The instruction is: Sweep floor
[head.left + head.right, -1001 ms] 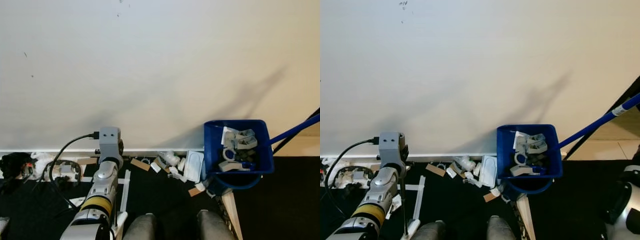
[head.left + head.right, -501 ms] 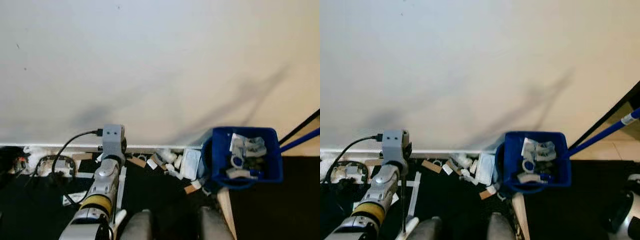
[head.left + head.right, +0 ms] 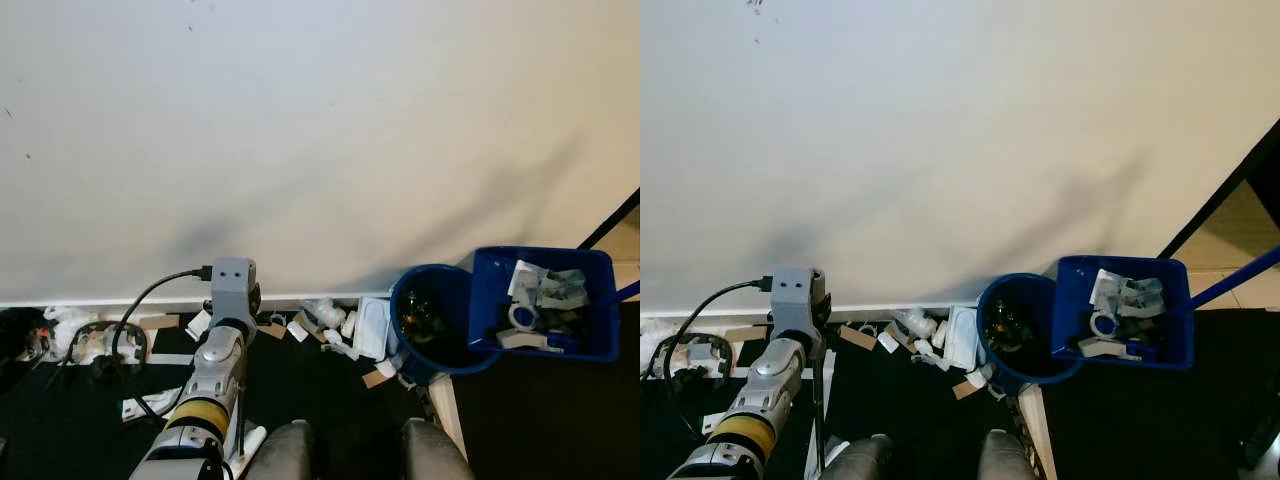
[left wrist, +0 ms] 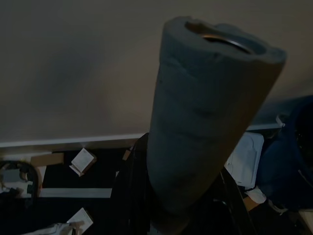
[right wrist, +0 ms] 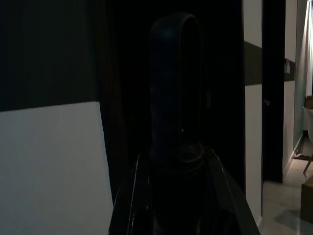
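Two blue containers sit side by side at the foot of the wall: a round bin point(image 3: 432, 325), dark inside with only a few small bits visible at its bottom, and a square dustpan point(image 3: 545, 303) on a long blue handle point(image 3: 1238, 279), holding white scraps, a tape ring and crumpled paper. The dustpan hangs level just beside the bin's rim, probably so its load can be tipped in. The left gripper point(image 4: 181, 205) has its jaws pinching a thick grey foam-covered broom handle point(image 4: 205, 112), kept upright beside the robot so the brush end stays on the floor. The right gripper point(image 5: 173, 196) has its jaws closed around a dark loop-ended grip point(image 5: 175, 78), seemingly the dustpan's handle end. Unswept litter point(image 3: 335, 322), white scraps and cardboard pieces, lies on the black floor point(image 3: 300, 380) along the baseboard, left of the bin.
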